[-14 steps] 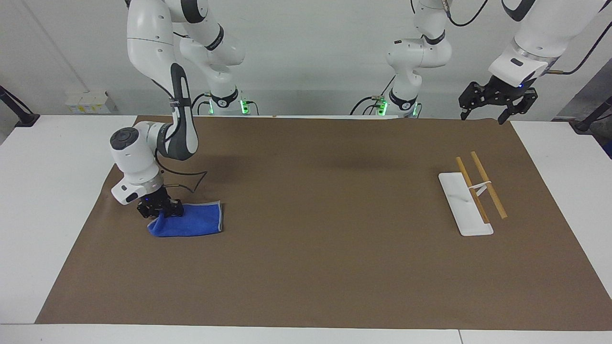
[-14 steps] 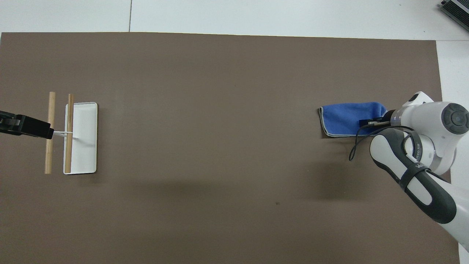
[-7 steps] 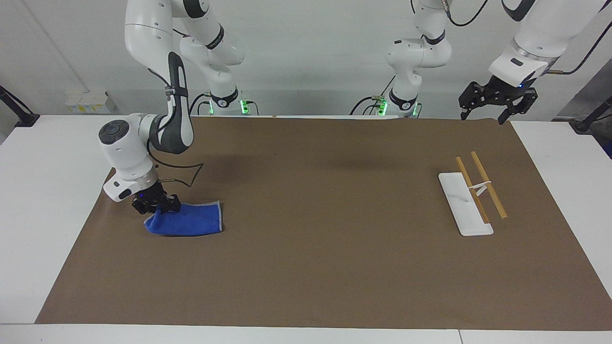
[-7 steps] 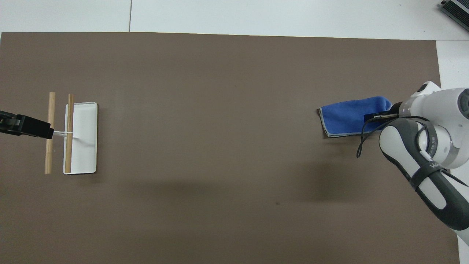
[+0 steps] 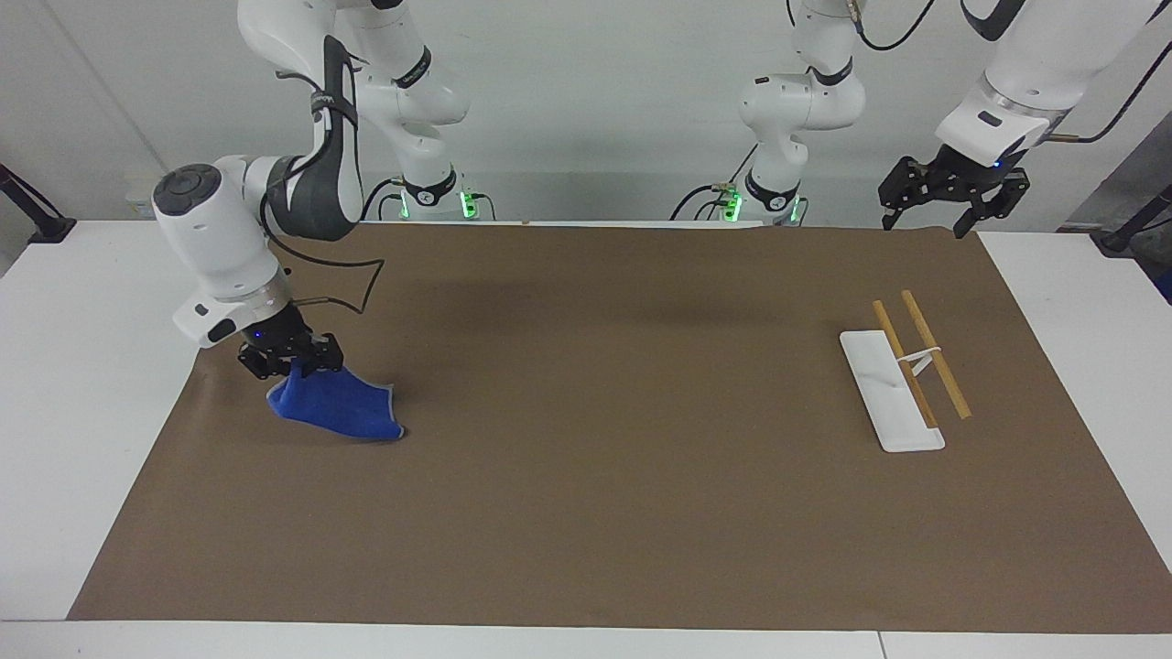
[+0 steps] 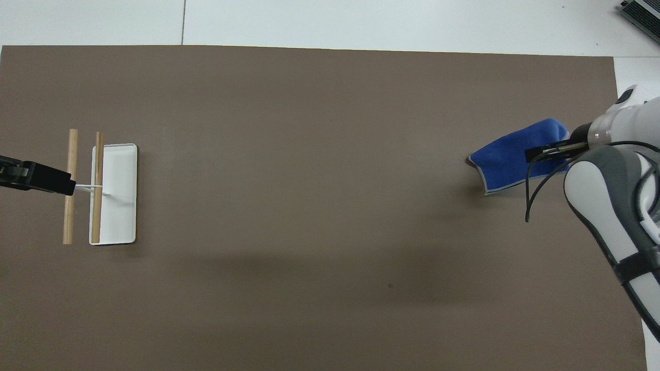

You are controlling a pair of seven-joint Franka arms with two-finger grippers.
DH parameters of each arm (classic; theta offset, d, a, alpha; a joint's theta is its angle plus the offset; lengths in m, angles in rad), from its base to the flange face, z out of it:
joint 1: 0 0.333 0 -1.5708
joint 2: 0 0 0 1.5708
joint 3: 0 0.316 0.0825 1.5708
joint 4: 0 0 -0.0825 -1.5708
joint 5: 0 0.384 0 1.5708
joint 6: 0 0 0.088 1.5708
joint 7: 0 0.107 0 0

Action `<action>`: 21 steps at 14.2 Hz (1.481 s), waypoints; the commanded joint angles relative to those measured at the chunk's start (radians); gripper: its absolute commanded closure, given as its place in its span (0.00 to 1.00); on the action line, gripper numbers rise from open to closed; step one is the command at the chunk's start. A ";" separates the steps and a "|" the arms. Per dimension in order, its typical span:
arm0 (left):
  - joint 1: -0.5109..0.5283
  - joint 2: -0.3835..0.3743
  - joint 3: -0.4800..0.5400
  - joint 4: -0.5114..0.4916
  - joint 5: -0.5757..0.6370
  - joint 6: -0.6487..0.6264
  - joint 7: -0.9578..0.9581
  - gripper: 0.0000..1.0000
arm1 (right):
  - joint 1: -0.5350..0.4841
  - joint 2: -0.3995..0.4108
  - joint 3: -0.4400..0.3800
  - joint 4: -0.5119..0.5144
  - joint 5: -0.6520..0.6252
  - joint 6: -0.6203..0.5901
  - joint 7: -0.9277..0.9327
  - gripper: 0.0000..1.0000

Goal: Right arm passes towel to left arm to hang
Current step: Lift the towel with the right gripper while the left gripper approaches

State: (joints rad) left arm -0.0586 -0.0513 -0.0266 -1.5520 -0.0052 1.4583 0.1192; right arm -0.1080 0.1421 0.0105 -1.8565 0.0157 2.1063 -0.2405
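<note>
- Right hand [image 5: 291, 364] clamped on one corner of the small bright-blue microfibre towel with pale grey stitched edging [image 5: 336, 411], fingertips pressed together on the cloth.
- Held that corner raised off the brown paper mat [image 5: 586, 513], over the mat's edge at the right arm's end of the desk [image 5: 82, 366].
- Left the rest of the towel draped down at a slant from the hand, its lowest corner touching the mat or just above it; cannot tell which.
- Showed, from overhead, the towel [image 6: 510, 157] as a slanted blue shape with its grey edging toward the middle of the mat, the right hand [image 6: 546, 153] at its outer end.
- Kept the left hand [image 5: 923, 209] waiting in the air with its fingers spread apart, gripping nothing, high above the rack at the left arm's end of the desk.
- Found the white rectangular rack base [image 5: 890, 392] lying on the mat toward the left arm's end, well apart from the towel.
- Carried two light wooden rails [image 5: 934, 352] side by side on a thin white arm above and beside that base.
- Showed, from overhead, only the dark tip of the left hand [image 6: 51, 181] over the outer rail, beside the base [image 6: 118, 196].
</note>
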 commanded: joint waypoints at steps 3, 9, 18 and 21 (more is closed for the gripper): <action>0.011 -0.019 -0.006 -0.023 0.013 0.011 0.007 0.00 | 0.014 -0.100 0.011 0.082 0.003 -0.172 -0.011 1.00; 0.009 -0.019 -0.007 -0.025 0.013 0.008 0.002 0.00 | 0.017 -0.150 0.020 0.198 0.004 -0.354 -0.011 1.00; -0.023 -0.005 -0.047 0.010 -0.044 -0.010 -0.041 0.00 | 0.021 -0.137 0.382 0.286 0.007 -0.324 0.346 1.00; -0.024 0.002 -0.052 0.026 -0.073 -0.013 -0.055 0.00 | 0.022 -0.137 0.535 0.339 0.007 -0.324 0.542 1.00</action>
State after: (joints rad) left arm -0.0741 -0.0514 -0.0807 -1.5468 -0.0616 1.4566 0.0891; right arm -0.0707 -0.0125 0.4650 -1.5710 0.0176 1.7838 0.2019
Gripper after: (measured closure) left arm 0.000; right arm 1.000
